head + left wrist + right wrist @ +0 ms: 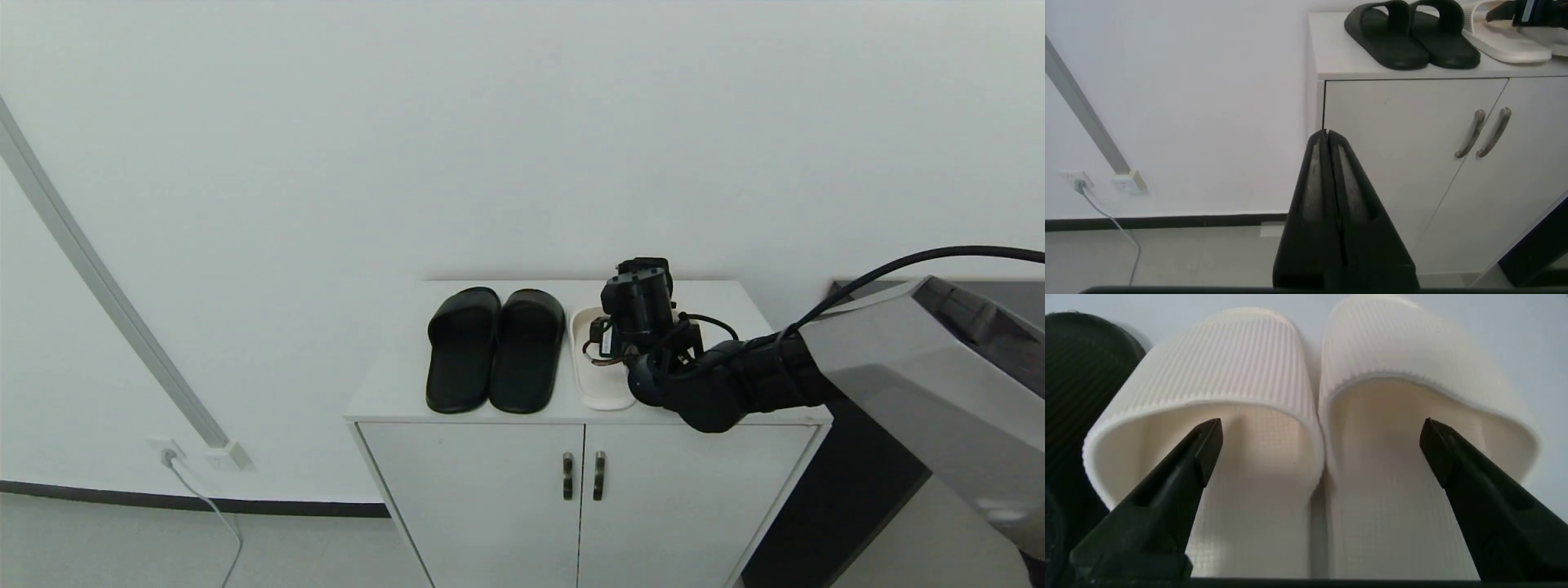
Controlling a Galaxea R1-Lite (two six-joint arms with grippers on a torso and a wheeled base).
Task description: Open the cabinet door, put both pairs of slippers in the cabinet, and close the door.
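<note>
Cream pair: two cream ribbed foam slippers (pixel 1257 400) lie side by side, touching, on the right part of the top of the white two-door cabinet (pixel 482 498).
Axis: they run front to back, with the heels towards me.
Right hand (pixel 1320 431): at the mouths of the straps, fingers apart across both slippers, clamped on nothing.
Black pair: two black rubber slippers (pixel 494 351) sit just beside the cream pair, to its left.
Left hand (pixel 1327 135): fingers together, empty, low before the left door.
Doors: shut, and I judge my left hand nearer the paired metal handles (pixel 567 476).
</note>
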